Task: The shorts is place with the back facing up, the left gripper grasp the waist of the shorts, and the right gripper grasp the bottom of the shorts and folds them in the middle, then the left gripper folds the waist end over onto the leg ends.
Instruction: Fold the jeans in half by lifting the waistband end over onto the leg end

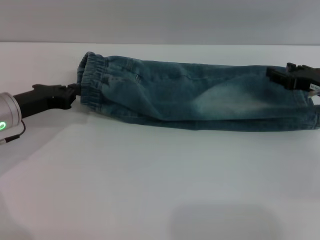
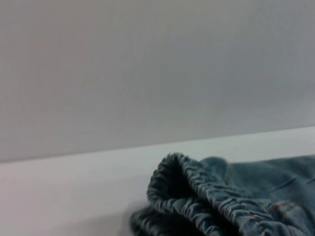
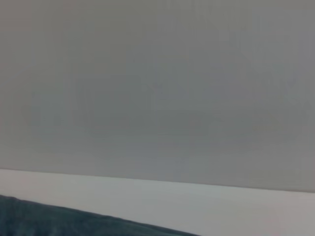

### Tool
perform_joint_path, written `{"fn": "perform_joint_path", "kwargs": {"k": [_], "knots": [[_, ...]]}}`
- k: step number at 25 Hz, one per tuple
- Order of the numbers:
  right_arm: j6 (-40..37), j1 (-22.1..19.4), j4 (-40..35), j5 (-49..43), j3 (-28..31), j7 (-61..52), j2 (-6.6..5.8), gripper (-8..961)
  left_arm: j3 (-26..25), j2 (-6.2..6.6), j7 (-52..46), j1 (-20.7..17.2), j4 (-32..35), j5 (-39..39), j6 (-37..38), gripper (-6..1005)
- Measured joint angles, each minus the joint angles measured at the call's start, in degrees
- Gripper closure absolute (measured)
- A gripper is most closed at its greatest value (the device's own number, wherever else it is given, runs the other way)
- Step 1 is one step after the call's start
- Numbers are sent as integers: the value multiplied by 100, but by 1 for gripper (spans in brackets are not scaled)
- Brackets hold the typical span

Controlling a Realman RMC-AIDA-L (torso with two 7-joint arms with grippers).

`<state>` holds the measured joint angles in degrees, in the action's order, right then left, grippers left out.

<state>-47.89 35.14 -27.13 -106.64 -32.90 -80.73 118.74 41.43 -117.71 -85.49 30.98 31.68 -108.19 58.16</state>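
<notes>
The shorts lie across the table already folded lengthwise, left gripper clamped on the waist end, right gripper open at the leg ends, waist-over-legs fold not yet done

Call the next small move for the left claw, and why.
Probably lift the waist slightly and begin carrying it toward the leg ends. The shorts already lie folded lengthwise, and the left claw sits at the waistband; the right claw rests on the far end.
</notes>
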Motion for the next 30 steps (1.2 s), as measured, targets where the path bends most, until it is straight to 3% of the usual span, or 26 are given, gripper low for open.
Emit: {"fn": "perform_joint_path", "kwargs": {"k": [10,18,23,30], "knots": [[-37,103,186,109,-59,140,7,319,-11,17,-73,14,256,210,630,965],[7,404,766,217,-90,755,24,320,47,30,-389,326,478,261,1117,967],[-6,433,1065,795,-150,1339,34,319,44,24,-625,543,689,287,1377,968],[17,485,1302,853,-148,1562,42,320,42,24,-886,848,856,291,1591,969]]}}
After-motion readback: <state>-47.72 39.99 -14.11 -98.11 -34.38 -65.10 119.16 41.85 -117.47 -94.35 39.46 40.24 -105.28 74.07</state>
